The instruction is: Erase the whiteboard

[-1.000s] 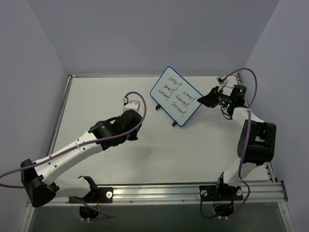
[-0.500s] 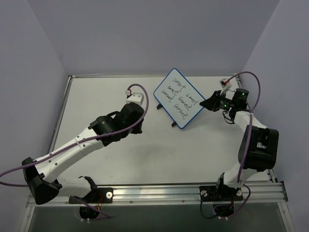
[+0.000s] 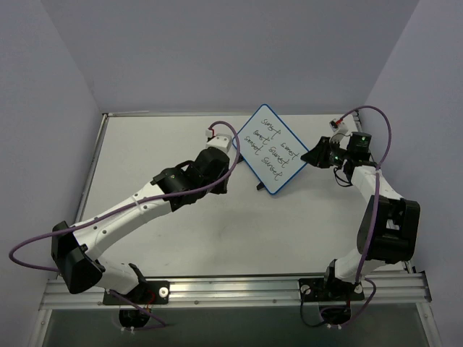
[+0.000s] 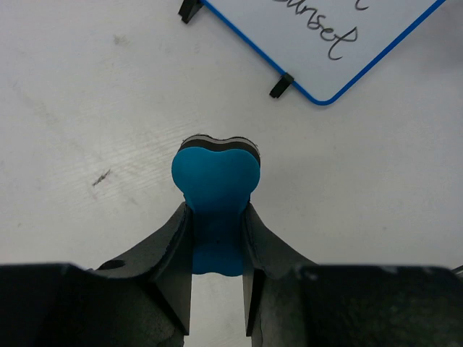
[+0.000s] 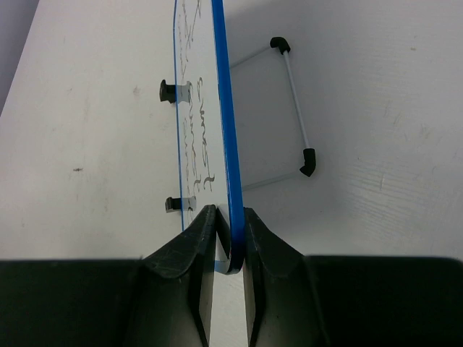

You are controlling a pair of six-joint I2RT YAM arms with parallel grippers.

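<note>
The whiteboard (image 3: 274, 150), white with a blue frame, black feet and several lines of black handwriting, stands tilted on the table. My right gripper (image 3: 311, 154) is shut on its right corner; in the right wrist view the blue edge (image 5: 228, 159) runs between the fingers. My left gripper (image 3: 223, 181) is shut on a blue bone-shaped eraser (image 4: 215, 195), held just left of the board's lower edge. The board's lower corner (image 4: 318, 43) shows at the top of the left wrist view.
The white table (image 3: 145, 144) is bounded by a metal rail at the near edge (image 3: 239, 289) and purple walls on three sides. A wire stand (image 5: 296, 116) props the board from behind.
My left arm has swung right and forward with the eraser, from mid-table to beside the board's lower left edge. The board has shifted slightly right and down in the right gripper.
</note>
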